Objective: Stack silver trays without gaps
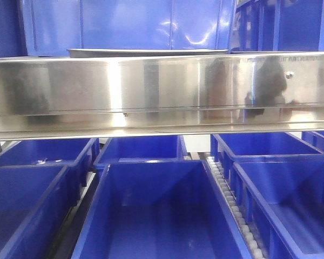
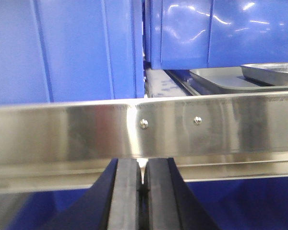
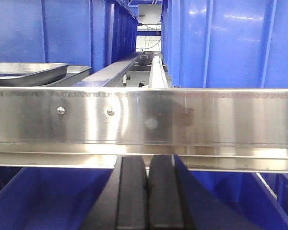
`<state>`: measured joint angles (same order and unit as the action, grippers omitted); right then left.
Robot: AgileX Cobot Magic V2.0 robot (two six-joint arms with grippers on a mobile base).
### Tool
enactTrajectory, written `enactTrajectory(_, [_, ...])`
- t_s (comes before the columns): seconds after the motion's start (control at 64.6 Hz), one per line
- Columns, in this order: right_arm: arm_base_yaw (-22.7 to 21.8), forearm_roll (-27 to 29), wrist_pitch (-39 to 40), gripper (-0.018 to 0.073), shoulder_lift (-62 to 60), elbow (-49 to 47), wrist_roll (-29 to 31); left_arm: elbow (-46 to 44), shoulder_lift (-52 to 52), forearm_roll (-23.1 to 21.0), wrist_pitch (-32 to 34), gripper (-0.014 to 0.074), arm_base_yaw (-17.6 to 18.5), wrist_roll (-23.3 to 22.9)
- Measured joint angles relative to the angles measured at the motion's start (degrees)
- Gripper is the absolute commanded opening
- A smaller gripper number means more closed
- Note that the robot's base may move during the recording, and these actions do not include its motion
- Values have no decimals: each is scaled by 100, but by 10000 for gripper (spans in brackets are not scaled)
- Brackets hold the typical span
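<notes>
Silver trays (image 2: pixel 259 76) nested behind steel rail (image 1: pixel 162 86); left fingers (image 2: pixel 126 201) and right fingers (image 3: pixel 132 201) clenched, empty.

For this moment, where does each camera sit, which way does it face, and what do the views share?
Front: level with the steel rail, facing blue bins; no robot parts visible.
Left wrist: behind the closed left gripper, facing the rail; silver trays upper right.
Right wrist: behind the closed right gripper; trays upper left.
Shared: rail, bins, trays.
</notes>
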<state>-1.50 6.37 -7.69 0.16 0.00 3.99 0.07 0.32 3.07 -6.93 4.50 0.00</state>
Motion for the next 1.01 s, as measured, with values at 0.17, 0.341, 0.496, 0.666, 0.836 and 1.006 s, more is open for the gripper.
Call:
enactTrajectory(0.17, [0,0,0,-78,0,0,0,0,0,27,-58,11,0,-763])
enactTrajectory(0.341, [0,0,0,-78,0,0,0,0,0,172,-58,11,0,-867])
enactTrajectory(0.496, [0,0,0,-78,0,0,0,0,0,171,-58,11,0,-844])
enactTrajectory(0.666, [0,0,0,-78,0,0,0,0,0,-63,-58,11,0,-427])
enactTrajectory(0.836, [0,0,0,-78,0,0,0,0,0,-90,-58,11,0,-221])
enactTrajectory(1.006, [0,0,0,-78,0,0,0,0,0,-90,-58,11,0,-171])
